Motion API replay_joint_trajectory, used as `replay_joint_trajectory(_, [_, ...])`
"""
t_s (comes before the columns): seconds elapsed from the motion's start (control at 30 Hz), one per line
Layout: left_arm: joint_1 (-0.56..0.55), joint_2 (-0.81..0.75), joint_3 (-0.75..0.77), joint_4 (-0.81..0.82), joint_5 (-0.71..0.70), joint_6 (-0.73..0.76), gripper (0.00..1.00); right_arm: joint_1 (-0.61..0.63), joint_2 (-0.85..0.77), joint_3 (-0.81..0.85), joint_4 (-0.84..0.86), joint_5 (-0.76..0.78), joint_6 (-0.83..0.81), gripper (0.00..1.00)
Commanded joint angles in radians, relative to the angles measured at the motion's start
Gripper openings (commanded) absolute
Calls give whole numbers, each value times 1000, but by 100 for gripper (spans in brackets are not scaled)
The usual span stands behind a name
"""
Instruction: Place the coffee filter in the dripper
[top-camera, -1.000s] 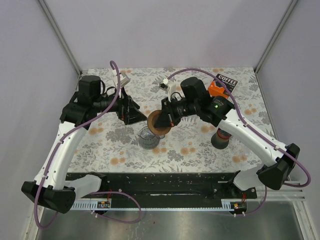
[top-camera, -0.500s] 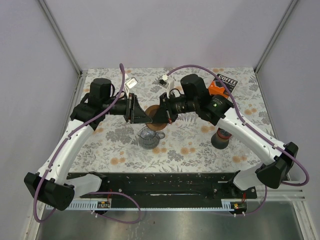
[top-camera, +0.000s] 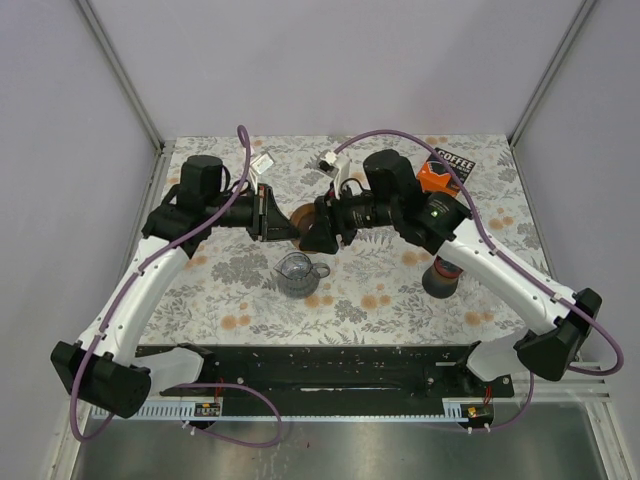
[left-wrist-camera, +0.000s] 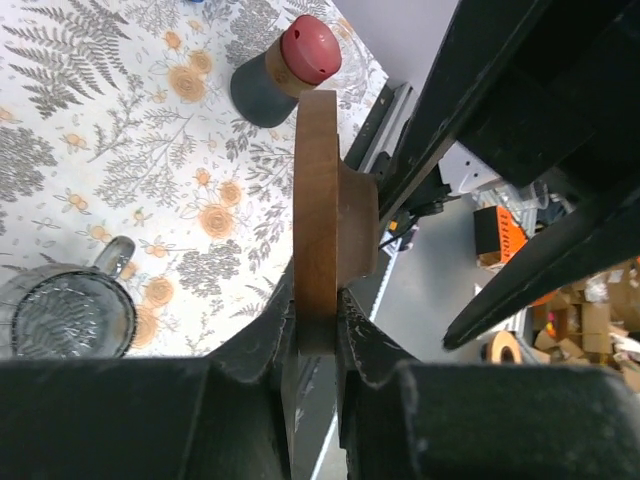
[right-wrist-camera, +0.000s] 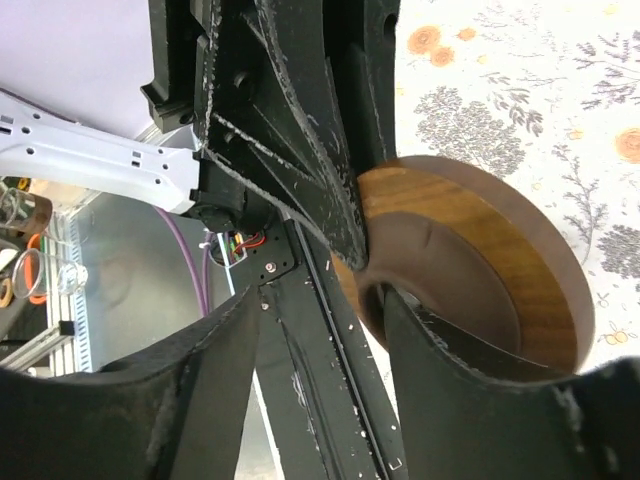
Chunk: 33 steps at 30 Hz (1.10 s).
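A dark packet (top-camera: 453, 163) at the far right reads "COFFEE". Both arms reach inward and meet over mid-table: the left gripper (left-wrist-camera: 316, 325) is clamped on the rim of a wooden disc (left-wrist-camera: 316, 180), while the right gripper (right-wrist-camera: 320, 300) has its jaws apart at the disc's face. The glass dripper (top-camera: 295, 272) stands on the table just nearer than the disc, clear of both grippers.

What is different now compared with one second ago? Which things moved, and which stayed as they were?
The left hand swung in toward the middle and closed on the rim of the wooden disc. The right hand carried the disc a little toward the far side to meet it; it is now letting go. The glass cup, the red-capped pot and the coffee bag stayed in place.
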Motion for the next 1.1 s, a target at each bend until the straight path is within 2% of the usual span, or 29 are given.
replay_joint_trajectory(0.0, [31,-30,19,31,-15,130,0,-14,-89,6,-38,111,-24,63])
replay_joint_trajectory(0.17, [34,-36,39,-25,-177,305,0,-23,-118,27,-118,195,-38,64])
replay_joint_trajectory(0.33, [16,-84,38,-38,-396,582,0,-63,-109,61,-159,292,23,71])
replay_joint_trajectory(0.57, [-59,-111,59,-80,-918,1140,0,-150,-19,182,-179,302,135,78])
replay_joint_trajectory(0.7, [-62,-194,1,-7,-1102,1500,0,-154,52,240,-161,274,186,79])
replay_joint_trajectory(0.8, [-64,-344,-149,137,-1064,1820,0,-152,98,269,-121,197,222,81])
replay_joint_trajectory(0.9, [-64,-546,-412,338,-881,2217,0,-150,127,283,-68,157,259,81])
replay_joint_trajectory(0.97, [-65,-649,-549,444,-742,2365,0,-138,145,283,-28,129,273,81])
replay_joint_trajectory(1.07, [-65,-723,-667,533,-613,2479,0,-105,174,299,-8,115,276,81])
